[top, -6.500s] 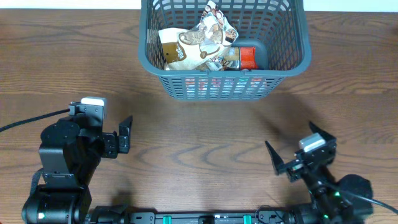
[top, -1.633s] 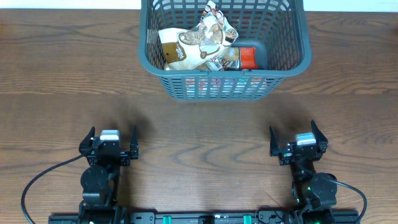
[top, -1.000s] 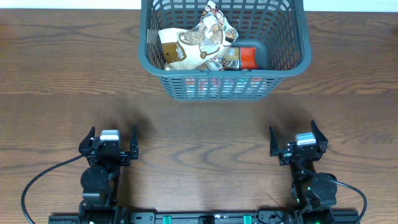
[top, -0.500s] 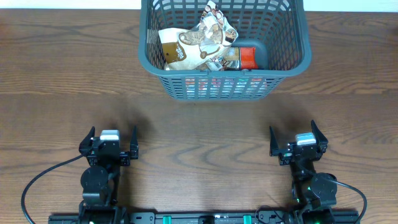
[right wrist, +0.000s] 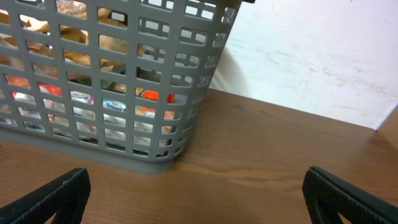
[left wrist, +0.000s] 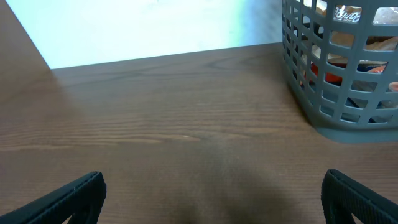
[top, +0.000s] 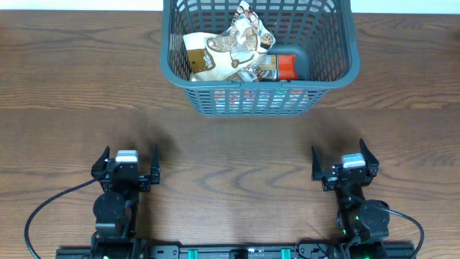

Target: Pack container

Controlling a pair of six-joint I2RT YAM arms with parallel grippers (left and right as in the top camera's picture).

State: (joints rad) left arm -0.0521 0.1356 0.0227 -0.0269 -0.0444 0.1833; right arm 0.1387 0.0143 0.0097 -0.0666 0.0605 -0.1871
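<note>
overhead: snack packets (top: 241, 39) lie in the container (top: 251, 101). left pincer (top: 130, 158) and right pincer (top: 338, 155) gape empty; both well short of it.

I see the container (top: 215, 101), a dark grey-blue plastic basket with lattice-slotted walls and rounded corners, standing upright on the desk (top: 72, 93) at its far edge, roughly centred. Snack packets (top: 223, 54) lie inside, a pale one propped up, a red one to the right.
</note>
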